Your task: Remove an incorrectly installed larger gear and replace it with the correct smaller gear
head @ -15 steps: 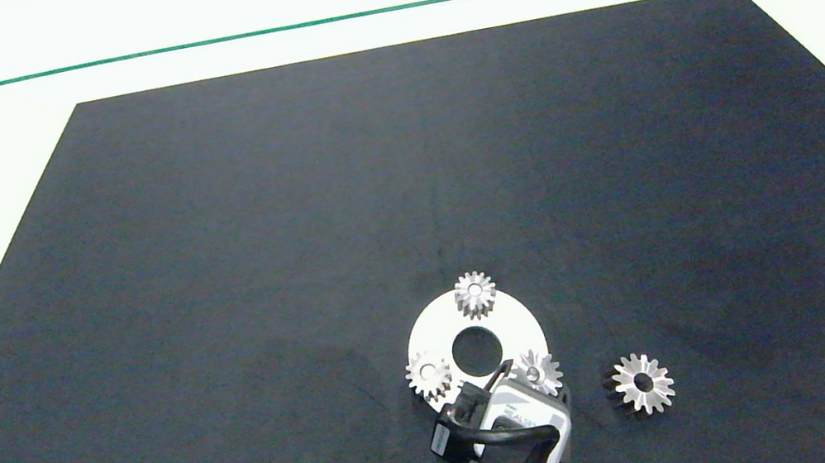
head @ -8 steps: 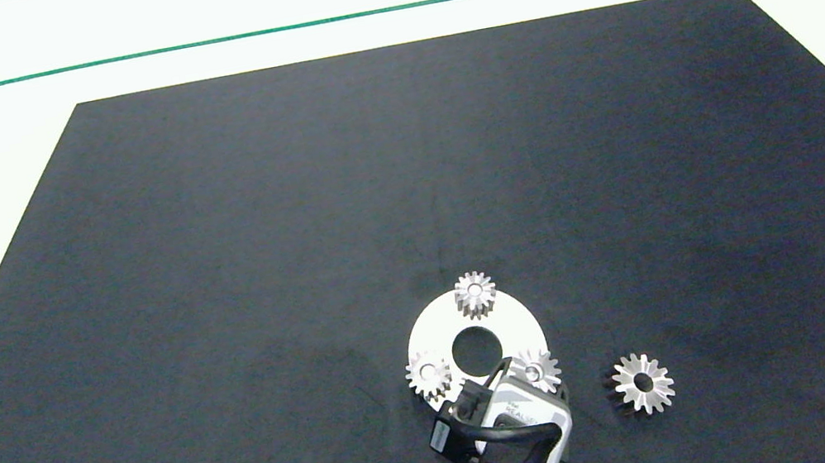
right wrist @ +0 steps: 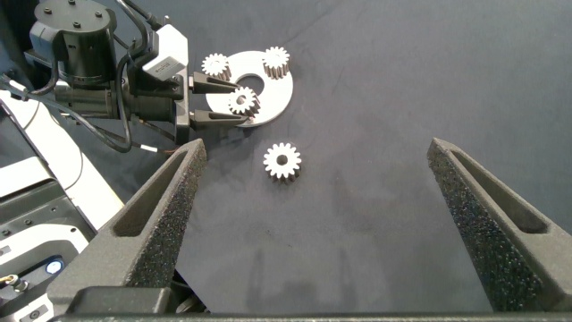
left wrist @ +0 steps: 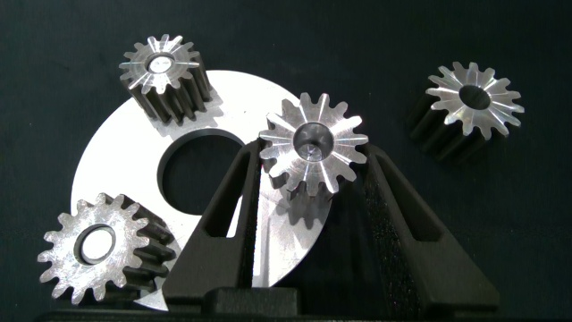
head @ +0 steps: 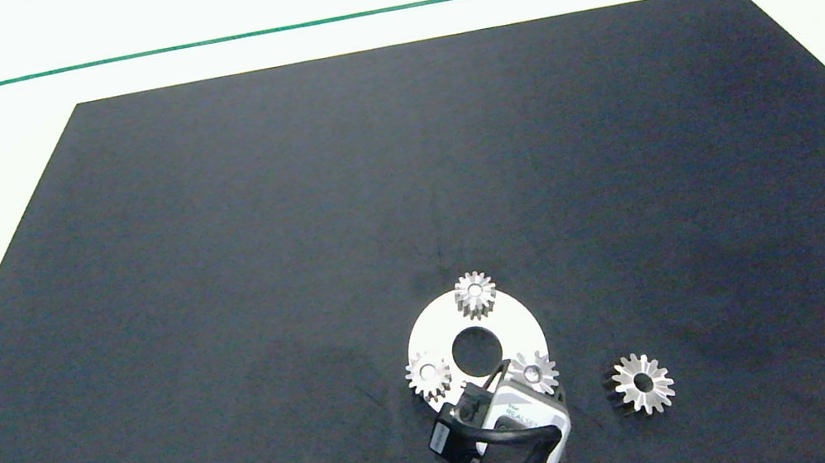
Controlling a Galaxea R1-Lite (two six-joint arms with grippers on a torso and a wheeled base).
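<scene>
Seating the smaller gear [left wrist: 313, 143] on the white ring plate [left wrist: 116, 148], at its near right spot, with the left gripper [left wrist: 308, 192] open at its flanks. Already set aside on the black mat [head: 404, 182]: the larger gear [head: 642, 383], just right of the plate. Next, probably: draw the parted fingers away from the gear. Right gripper [right wrist: 322, 224] parked high, wide open, empty.
</scene>
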